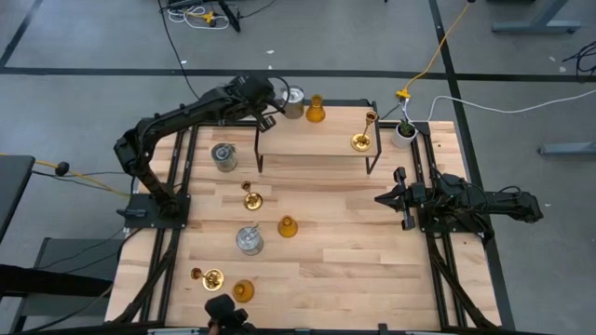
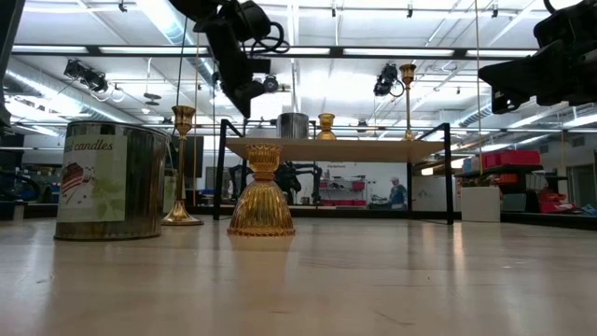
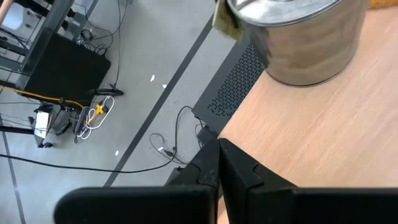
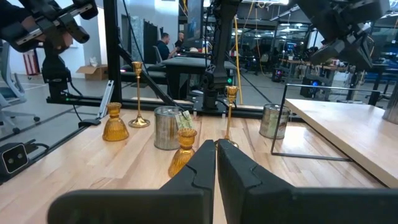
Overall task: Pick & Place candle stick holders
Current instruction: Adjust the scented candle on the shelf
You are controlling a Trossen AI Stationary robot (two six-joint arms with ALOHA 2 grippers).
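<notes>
A raised wooden shelf (image 1: 312,140) at the table's far side carries a silvery cylinder holder (image 1: 293,102), an amber one (image 1: 316,110) and a brass one (image 1: 363,140), each standing on its base. My left gripper (image 1: 270,116) hovers shut over the shelf's far left corner, just short of the silvery cylinder (image 3: 305,37), with nothing between its fingers (image 3: 217,165). Several more holders stand on the tabletop: silvery (image 1: 223,156), brass (image 1: 251,197), amber (image 1: 287,226), and others nearer the front. My right gripper (image 1: 386,197) waits shut at the table's right side.
A small white pot with a green plant (image 1: 404,130) stands by the shelf's far right corner. The shelf's black legs (image 1: 258,154) stand on the tabletop. Bare wood (image 1: 354,261) lies at the near right. Cables run over the floor (image 3: 155,81) beyond the far edge.
</notes>
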